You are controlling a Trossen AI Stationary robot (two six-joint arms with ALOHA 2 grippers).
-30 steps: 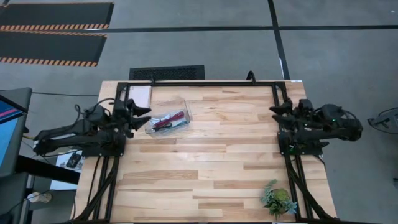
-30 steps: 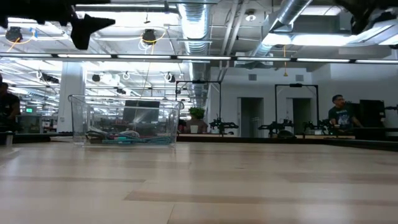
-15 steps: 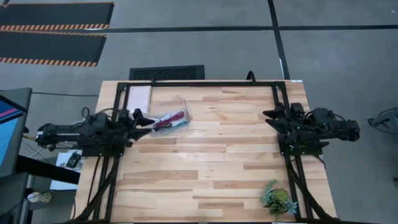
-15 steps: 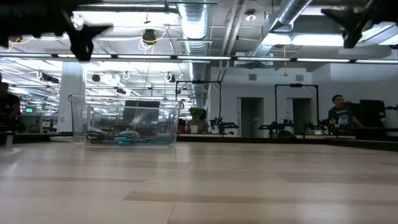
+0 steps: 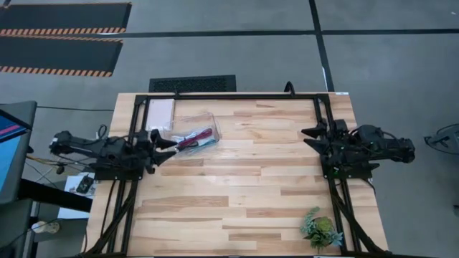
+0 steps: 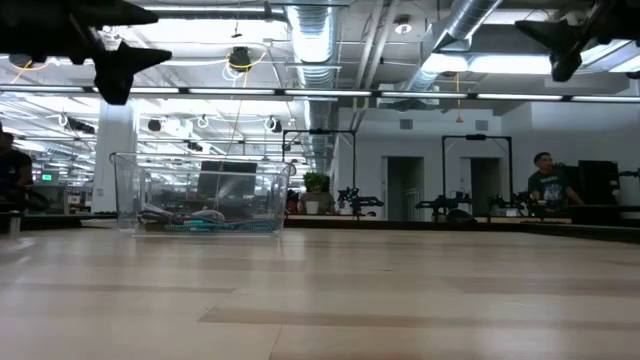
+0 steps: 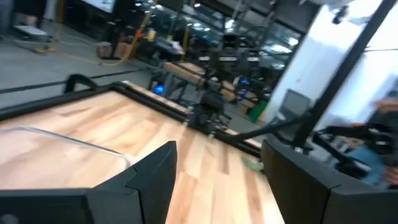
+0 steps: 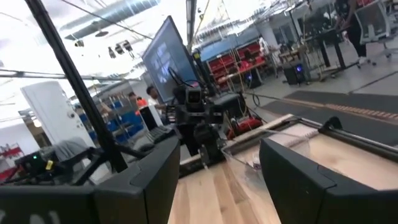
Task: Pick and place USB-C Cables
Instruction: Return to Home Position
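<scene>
Clear bin (image 5: pixel 215 122) near the desk's (image 5: pixel 237 193) left edge holds the USB-C cables (image 5: pixel 195 139); left tool (image 5: pixel 171 143) hangs released just beside it, right tool (image 5: pixel 305 137) released, well apart.

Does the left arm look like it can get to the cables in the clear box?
Probably yes. The left tool is open and sits right beside the clear box, a bit higher up. The cables lie inside, no lid shows, and nothing stands between them and the tool.
</scene>
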